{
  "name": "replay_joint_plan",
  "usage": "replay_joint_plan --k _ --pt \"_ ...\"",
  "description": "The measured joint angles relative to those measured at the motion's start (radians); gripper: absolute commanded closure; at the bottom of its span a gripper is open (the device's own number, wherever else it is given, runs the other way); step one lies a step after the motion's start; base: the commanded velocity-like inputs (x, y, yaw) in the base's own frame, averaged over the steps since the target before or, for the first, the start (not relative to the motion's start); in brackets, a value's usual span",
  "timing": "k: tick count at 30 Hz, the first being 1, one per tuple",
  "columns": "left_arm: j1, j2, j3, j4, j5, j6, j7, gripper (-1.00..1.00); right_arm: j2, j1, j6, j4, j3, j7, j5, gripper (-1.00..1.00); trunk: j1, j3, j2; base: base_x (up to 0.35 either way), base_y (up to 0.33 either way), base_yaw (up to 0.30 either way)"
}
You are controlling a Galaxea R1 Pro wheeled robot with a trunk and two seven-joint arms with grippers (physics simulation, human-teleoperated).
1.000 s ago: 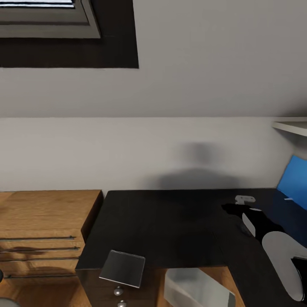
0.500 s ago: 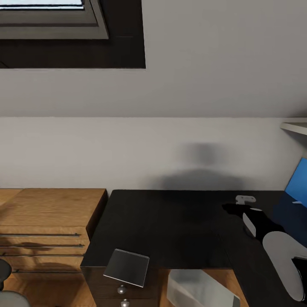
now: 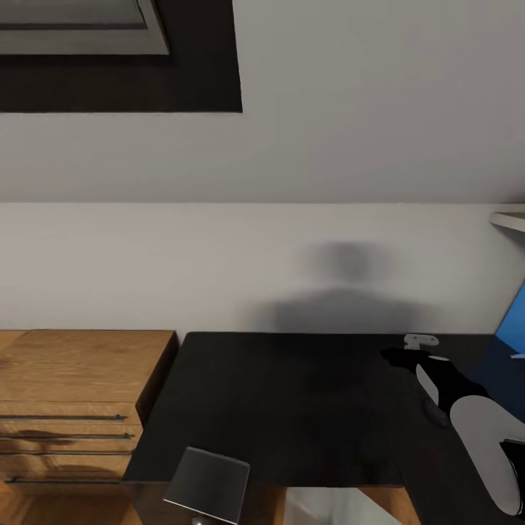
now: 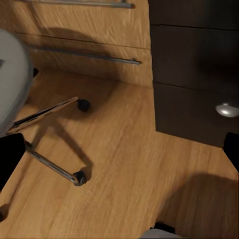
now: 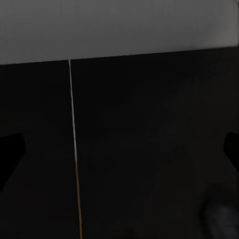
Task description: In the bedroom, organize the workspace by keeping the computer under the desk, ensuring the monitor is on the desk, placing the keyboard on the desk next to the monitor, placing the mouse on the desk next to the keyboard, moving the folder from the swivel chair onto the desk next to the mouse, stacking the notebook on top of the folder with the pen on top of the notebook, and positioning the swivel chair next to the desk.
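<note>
The right pincer [image 3: 408,348] hangs over the black worktop [image 3: 292,408] at about four o'clock in the head view, on the end of the black-and-white right arm [image 3: 474,430]; whether its fingers stand apart or together cannot be told from there. In the right wrist view two dark finger tips [image 5: 11,149] sit at opposite edges of the picture, well apart, with nothing between them but the glossy worktop surface. In the left wrist view the left pincer shows as a dark finger tip [image 4: 231,149] at one edge and a dark shape at the other, also spread wide and clamped on nothing.

Largest is the grey wall [image 3: 219,262], with a dark-framed skylight [image 3: 109,51] at eleven o'clock. The worktop runs from the centre toward five o'clock. A low light-wood cabinet [image 3: 73,394] with long bar handles stands just beside it at eight o'clock. A blue panel [image 3: 514,328] shows at the three o'clock edge.

The swivel chair [image 4: 10,84] appears in the left wrist view: grey upholstery, metal spokes and black casters [image 4: 78,177] on the wood plank floor [image 4: 124,164], near the dark drawer unit [image 4: 199,74] with its round knob [image 4: 227,109].

The grey notebook [image 3: 207,485] lies at six o'clock, on the worktop's near edge and overhanging it. A pale box corner [image 3: 328,507] shows below the worktop edge.
</note>
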Motion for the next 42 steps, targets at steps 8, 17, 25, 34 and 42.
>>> replay_joint_plan --k 8,17,25,34,42 --pt "0.0 0.0 0.001 0.016 -0.001 0.0 0.0 -1.0 0.001 0.0 0.0 0.0 0.001 0.0 0.001 -1.0 0.0 0.0 0.0 0.088 -0.17 0.0" --pt "0.0 0.001 0.001 0.017 -0.001 -0.001 0.0 -1.0 -0.001 0.0 -0.003 0.004 0.001 -0.004 0.001 -1.0 0.0 0.0 0.0 0.002 -0.005 0.0" --pt "0.0 0.0 0.0 0.017 -0.002 -0.002 0.001 -1.0 -0.005 0.0 -0.006 0.008 -0.019 -0.119 0.0 -1.0 0.0 0.0 0.0 0.0 0.0 0.0" --pt "0.0 0.0 -0.001 0.015 -0.001 -0.016 0.001 -1.0 -0.024 0.0 -0.082 0.056 -0.079 -0.231 -0.001 -1.0 0.0 0.0 0.0 0.0 0.0 0.0" --pt "0.0 0.0 0.0 0.015 -0.001 -0.041 0.008 -1.0 -0.047 0.0 -0.074 0.085 -0.079 -0.23 0.0 -1.0 0.0 0.0 0.0 0.0 0.0 0.0"
